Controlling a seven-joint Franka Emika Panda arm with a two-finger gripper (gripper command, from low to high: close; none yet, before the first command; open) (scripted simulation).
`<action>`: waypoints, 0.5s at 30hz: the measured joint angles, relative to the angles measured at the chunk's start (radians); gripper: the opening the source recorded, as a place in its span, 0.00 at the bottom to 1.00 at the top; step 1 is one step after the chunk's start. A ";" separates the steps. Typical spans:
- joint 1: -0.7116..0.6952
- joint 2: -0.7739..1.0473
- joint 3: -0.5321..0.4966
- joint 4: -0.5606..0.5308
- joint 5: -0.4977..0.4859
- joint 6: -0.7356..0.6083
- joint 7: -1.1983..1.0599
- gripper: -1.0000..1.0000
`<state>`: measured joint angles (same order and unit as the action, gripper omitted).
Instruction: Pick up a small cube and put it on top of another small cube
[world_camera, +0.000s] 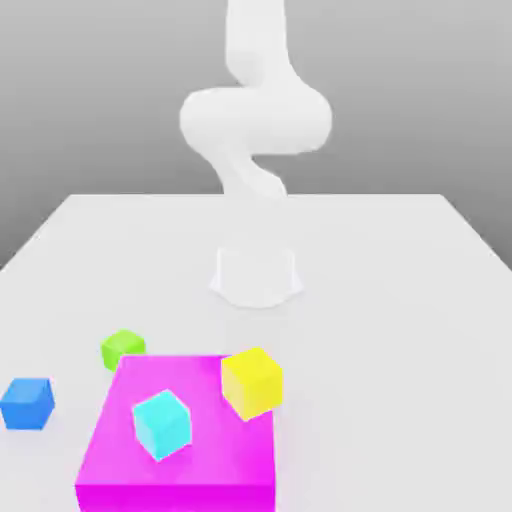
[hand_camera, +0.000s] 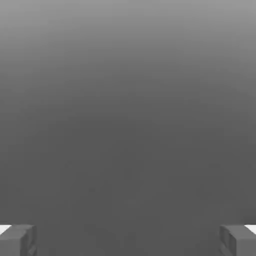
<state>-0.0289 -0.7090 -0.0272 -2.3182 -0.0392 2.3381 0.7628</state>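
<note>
On the white surface (world_camera: 400, 300) | small bright blue cube (world_camera: 27, 403) lay free | gripper (hand_camera: 128, 240) released, empty | best approached from directly above, jaws squared to faces.

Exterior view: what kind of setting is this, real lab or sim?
Most likely a simulated tabletop test scene, not a real lab. A featureless white table sits against a blank grey backdrop, the white arm has no texture, and the flat-coloured blocks include a big magenta block and a small blue cube.

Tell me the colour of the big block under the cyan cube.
Magenta; the big block shows best in the exterior view.
</note>
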 joint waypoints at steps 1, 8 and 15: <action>-0.012 0.039 -0.014 -0.008 -0.016 0.016 -0.017 0.50; -0.081 0.292 -0.131 -0.058 -0.090 0.121 -0.148 0.50; -0.136 0.544 -0.275 -0.110 -0.071 0.231 -0.344 0.50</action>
<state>-0.1652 -0.1654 -0.3025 -2.4278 -0.1103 2.5693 0.4189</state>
